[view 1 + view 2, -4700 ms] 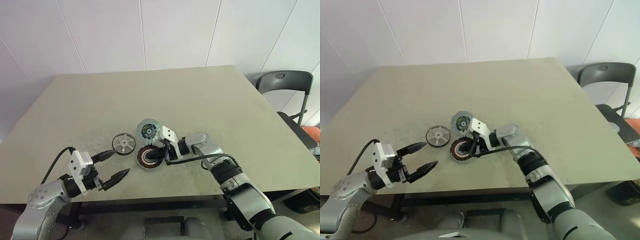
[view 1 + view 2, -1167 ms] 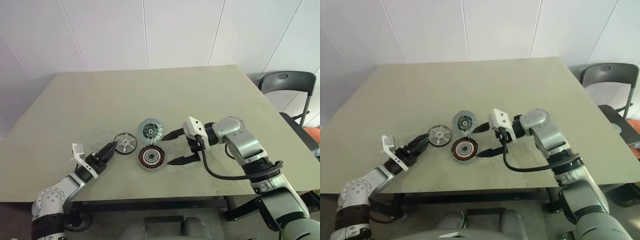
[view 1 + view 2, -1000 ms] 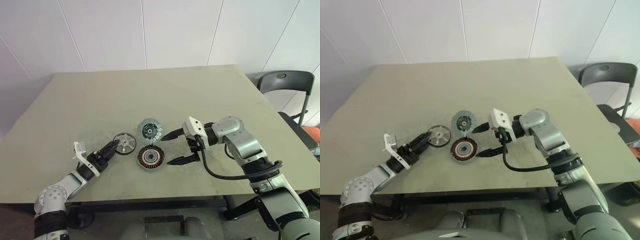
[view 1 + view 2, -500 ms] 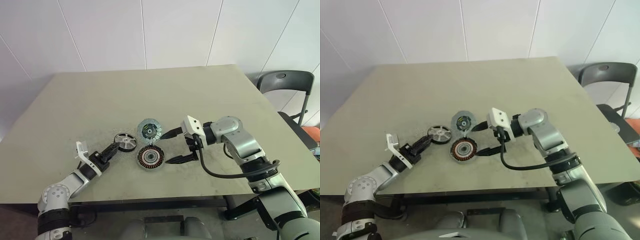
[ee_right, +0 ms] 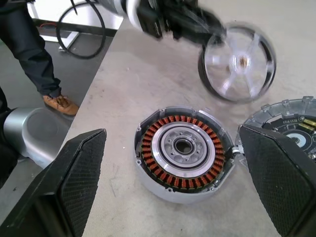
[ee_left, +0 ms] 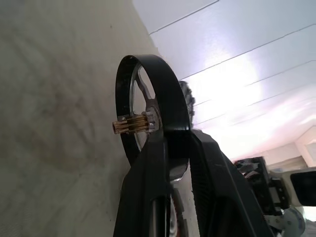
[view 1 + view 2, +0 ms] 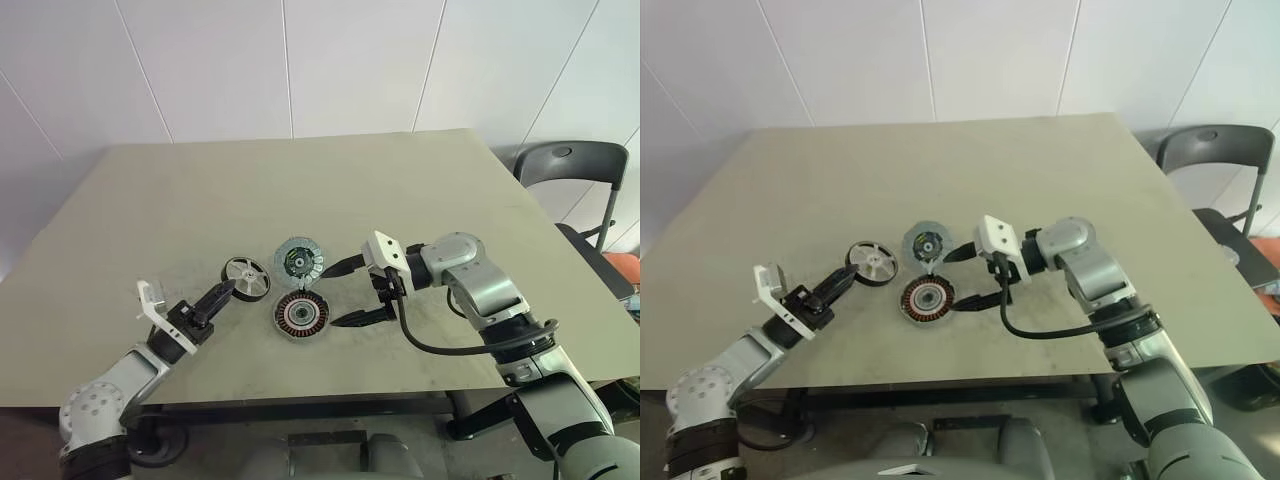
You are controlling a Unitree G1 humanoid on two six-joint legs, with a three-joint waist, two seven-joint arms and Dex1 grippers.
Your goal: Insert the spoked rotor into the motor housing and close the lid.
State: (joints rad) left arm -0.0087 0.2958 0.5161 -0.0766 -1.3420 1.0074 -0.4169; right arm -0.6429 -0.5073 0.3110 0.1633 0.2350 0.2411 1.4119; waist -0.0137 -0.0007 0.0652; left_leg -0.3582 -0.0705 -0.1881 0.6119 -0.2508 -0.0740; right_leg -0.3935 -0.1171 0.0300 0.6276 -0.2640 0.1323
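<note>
The spoked rotor [image 7: 246,277], a black ring with pale spokes, hangs tilted just above the table, and my left gripper [image 7: 224,291] is shut on its rim. In the left wrist view both black fingers [image 6: 197,163] pinch the rotor's [image 6: 153,94] black rim. The motor housing [image 7: 302,315] stands on the table with its coppery windings [image 5: 183,145] showing. The lid [image 7: 298,259] lies just behind it. My right gripper [image 7: 342,293] hovers open beside the housing's right side, one finger near the lid and one near the housing, holding nothing.
The beige table [image 7: 400,190] has bare room all around the three parts. A grey chair [image 7: 572,168] stands off its right corner. A person's legs and shoe [image 5: 55,102] stand on the floor beyond the table's edge.
My left gripper closed on the rotor's rim and lifted it off the table, drawing it slightly back. The right gripper rose off the housing, moved aside and opened.
</note>
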